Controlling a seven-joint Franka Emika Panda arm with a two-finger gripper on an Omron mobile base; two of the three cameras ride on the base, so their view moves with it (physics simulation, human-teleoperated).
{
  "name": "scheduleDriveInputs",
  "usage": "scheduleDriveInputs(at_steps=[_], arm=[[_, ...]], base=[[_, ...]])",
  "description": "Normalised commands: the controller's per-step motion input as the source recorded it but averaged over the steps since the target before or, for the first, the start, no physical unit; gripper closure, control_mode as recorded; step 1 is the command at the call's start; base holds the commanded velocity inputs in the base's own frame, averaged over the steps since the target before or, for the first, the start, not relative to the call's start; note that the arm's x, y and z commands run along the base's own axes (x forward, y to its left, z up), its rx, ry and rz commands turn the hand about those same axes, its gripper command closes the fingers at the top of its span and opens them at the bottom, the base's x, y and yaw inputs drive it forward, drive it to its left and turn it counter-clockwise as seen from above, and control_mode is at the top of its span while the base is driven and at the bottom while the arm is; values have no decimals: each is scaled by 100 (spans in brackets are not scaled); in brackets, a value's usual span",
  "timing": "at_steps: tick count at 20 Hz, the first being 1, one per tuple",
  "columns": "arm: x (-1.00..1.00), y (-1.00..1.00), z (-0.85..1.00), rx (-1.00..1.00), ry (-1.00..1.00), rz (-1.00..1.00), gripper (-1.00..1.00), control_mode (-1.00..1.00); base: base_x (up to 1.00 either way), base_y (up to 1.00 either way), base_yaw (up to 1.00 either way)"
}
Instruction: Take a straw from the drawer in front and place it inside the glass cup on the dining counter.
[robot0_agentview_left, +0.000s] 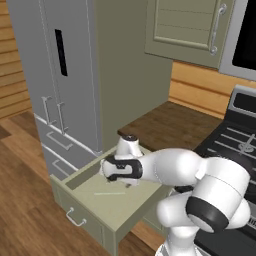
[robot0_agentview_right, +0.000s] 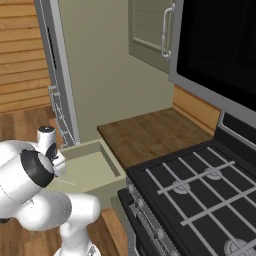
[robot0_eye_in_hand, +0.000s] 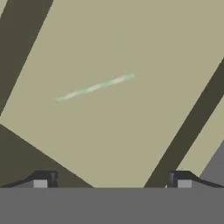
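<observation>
Step in hand: approach to the straw in the open drawer.

The drawer stands pulled out; its one visible item is the straw, which lies flat on the drawer floor, ahead of the fingers and slightly left of the midpoint between them. The gripper hangs above it with fingers spread wide, holding nothing. The next move, as judged here, calls for a descent centred on the straw, the fingers straddling its thin shaft before they close.
</observation>
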Motion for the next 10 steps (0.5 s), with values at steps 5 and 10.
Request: scheduleDriveInputs(at_steps=[5, 10], arm=[[25, -6, -2, -26, 1, 38, -100, -100], [2, 0, -1, -26, 0, 37, -100, -100]], base=[[0, 0, 0], [0, 0, 0]])
